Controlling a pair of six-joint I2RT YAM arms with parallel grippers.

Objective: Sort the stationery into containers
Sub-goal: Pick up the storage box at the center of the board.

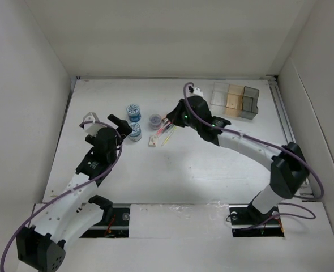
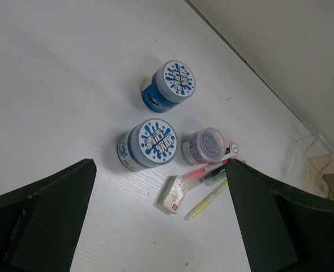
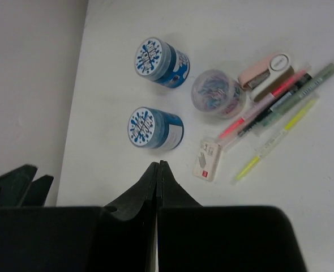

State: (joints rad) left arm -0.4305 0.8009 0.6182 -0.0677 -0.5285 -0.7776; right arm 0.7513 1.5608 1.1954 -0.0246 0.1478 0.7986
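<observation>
Two blue-grey jars (image 1: pixel 133 110) (image 1: pixel 135 131), a purplish-grey pot (image 1: pixel 154 119), pens (image 1: pixel 166 135) and a beige block (image 1: pixel 153 140) lie mid-table. The three-compartment organiser (image 1: pixel 235 101) stands at the back right. My left gripper (image 1: pixel 123 126) is open and empty beside the nearer jar. In its wrist view (image 2: pixel 158 226) it hovers before the jar (image 2: pixel 150 144), pot (image 2: pixel 204 145), block (image 2: pixel 172 194), red pen (image 2: pixel 204 170) and yellow-green pen (image 2: pixel 206 201). My right gripper (image 1: pixel 170 120) is shut and empty above the pens; its tips (image 3: pixel 158 165) sit over the pens' far ends.
A pink and white correction-tape-like item (image 3: pixel 266 69) lies beside the pot (image 3: pixel 217 93). White walls close the table on three sides. The organiser's clear edge shows at the right of the left wrist view (image 2: pixel 314 158).
</observation>
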